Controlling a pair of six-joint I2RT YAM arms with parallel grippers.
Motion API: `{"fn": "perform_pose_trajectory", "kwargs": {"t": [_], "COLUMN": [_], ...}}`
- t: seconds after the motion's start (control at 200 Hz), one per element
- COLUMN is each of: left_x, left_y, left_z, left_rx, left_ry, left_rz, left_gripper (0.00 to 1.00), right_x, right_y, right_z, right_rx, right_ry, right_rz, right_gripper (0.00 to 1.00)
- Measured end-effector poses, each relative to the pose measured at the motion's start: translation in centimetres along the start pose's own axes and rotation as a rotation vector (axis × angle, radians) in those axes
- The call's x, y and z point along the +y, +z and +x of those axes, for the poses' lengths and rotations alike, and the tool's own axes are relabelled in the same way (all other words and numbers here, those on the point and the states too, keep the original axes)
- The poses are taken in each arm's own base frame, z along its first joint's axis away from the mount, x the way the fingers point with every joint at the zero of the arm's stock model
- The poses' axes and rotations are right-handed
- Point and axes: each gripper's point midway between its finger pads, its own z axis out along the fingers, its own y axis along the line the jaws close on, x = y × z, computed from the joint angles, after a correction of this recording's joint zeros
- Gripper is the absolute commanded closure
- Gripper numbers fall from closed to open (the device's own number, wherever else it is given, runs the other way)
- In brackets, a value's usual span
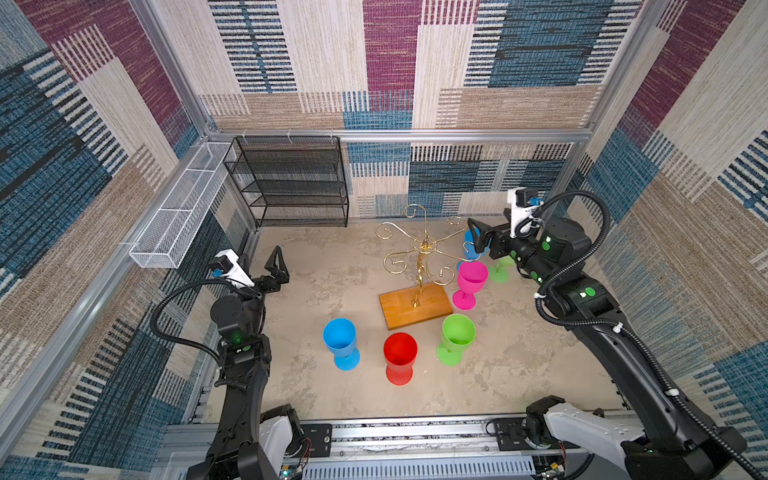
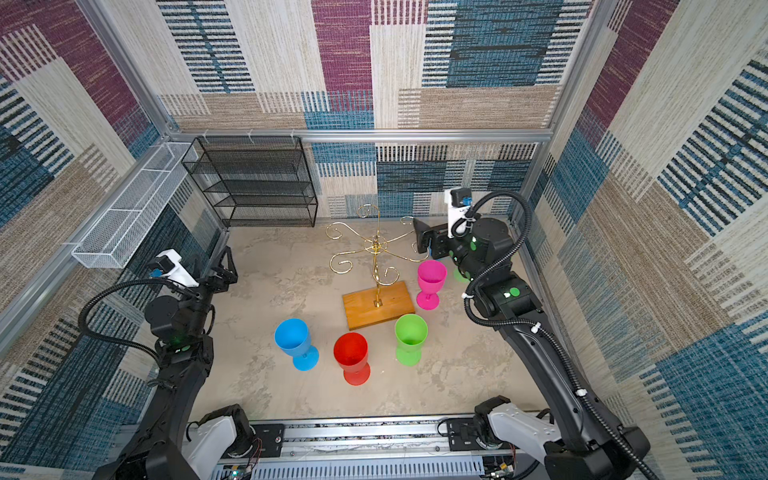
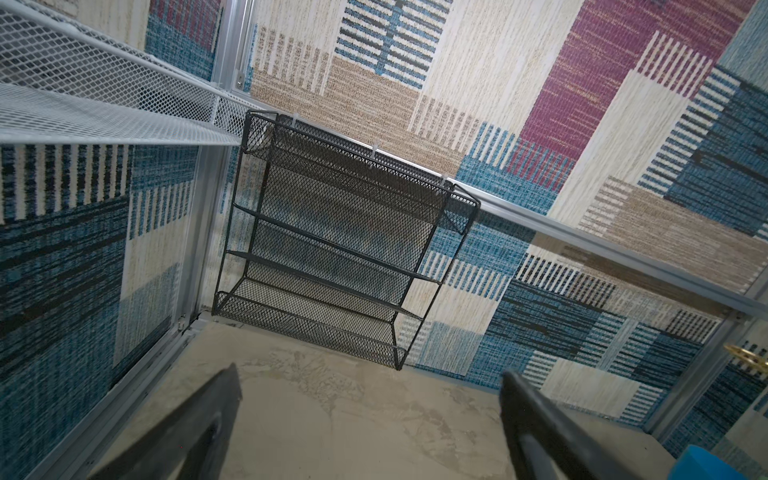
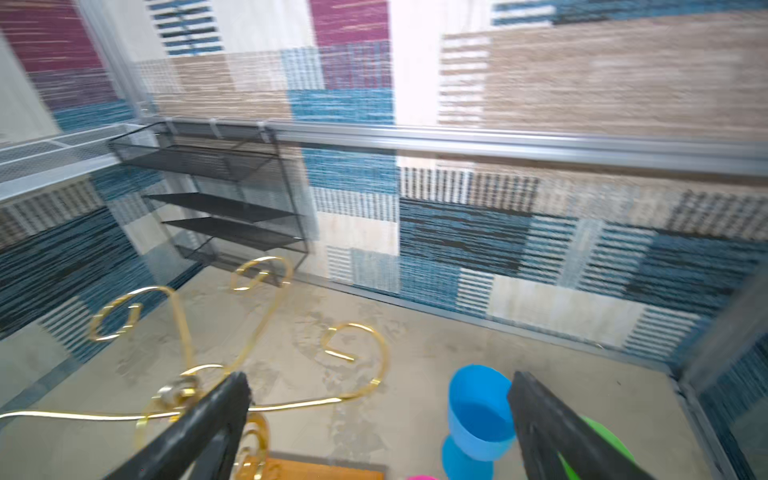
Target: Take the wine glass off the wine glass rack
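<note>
Looking over the whole table from above: the black mesh shelf stands at the back wall and the white wire basket runs along the left wall, neither in play. In the centre is the wine glass rack, upright on its wooden base, and I can't see a glass hanging on any gold scroll arm. Every glass I count stands on the table: front blue glass, red glass and front green glass ahead of the base, and pink glass just beside its right end. Behind that are the back green glass and the back blue glass, upright on its foot near the rack's right-hand arm.

My left gripper sits well off to the left, jaws spread wide, holding nothing. My right gripper is well above the back blue glass, jaws wide apart with nothing clamped. In the wrist view one finger overlaps the bowl's edge, but it doesn't touch.

I read this as past the let-go, with that glass set down, so the job now is a clean exit. I'd stay high with the jaws wide and draw back toward my side. I'm watching the other finger: a scroll arm runs right past it, and a snag there could rock the rack into the pink glass
</note>
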Motion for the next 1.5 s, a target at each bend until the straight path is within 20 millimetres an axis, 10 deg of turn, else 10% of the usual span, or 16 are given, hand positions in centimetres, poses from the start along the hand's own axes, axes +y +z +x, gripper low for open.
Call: {"fn": "perform_pose_trajectory", "kwargs": {"t": [0.275, 0.686, 1.222, 1.502], "left_x": [-0.2, -0.3, 2.0, 2.5], "left_y": [-2.5, -4.1, -5.2, -4.1], "left_z": [2.0, 11.9, 20.3, 21.3], "left_rx": [0.016, 0.206, 0.397, 0.393], "left_ry": [0.081, 0.107, 0.147, 0.199], "left_rz": [-0.039, -0.002, -0.041, -0.028], "left_gripper": [0.01, 0.01, 0.01, 0.01], "right_x": [-5.8, -8.8, -10.6, -10.7], "right_y": [-2.5, -2.9, -2.4, -2.0], "right_z": [4.7, 16.9, 23.7, 25.6], "right_rx": [-0.054, 0.024, -0.006, -0.015], "right_ry": [0.1, 0.095, -0.046, -0.073], "right_rz": [0.116, 0.23, 0.279, 0.253], "right_gripper": [0.01, 0.01, 0.01, 0.01]}}
